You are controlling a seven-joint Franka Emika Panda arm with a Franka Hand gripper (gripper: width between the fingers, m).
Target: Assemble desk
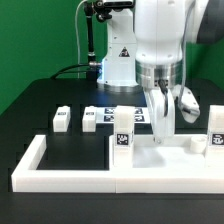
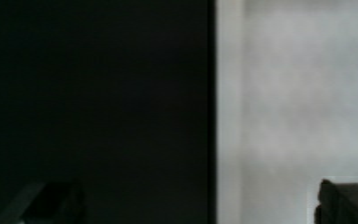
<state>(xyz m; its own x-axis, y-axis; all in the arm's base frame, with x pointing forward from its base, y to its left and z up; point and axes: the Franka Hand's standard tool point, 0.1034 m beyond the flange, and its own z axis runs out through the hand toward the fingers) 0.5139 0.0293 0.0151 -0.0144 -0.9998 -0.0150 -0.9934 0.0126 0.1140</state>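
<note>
Tabletop panel (image 1: 175, 153) sits inside the border rail (image 1: 60, 172). Well off the panel's left edge in the exterior view lie a far leg (image 1: 62, 118) and a nearer leg (image 1: 90, 120). A third leg (image 1: 122, 140) stands at its left corner. Your gripper (image 1: 166, 122) hangs over the panel, jaws wide and empty. A fourth leg (image 1: 214, 140) stands at its right edge. You look to be between legs, so next fetch a loose one.
</note>
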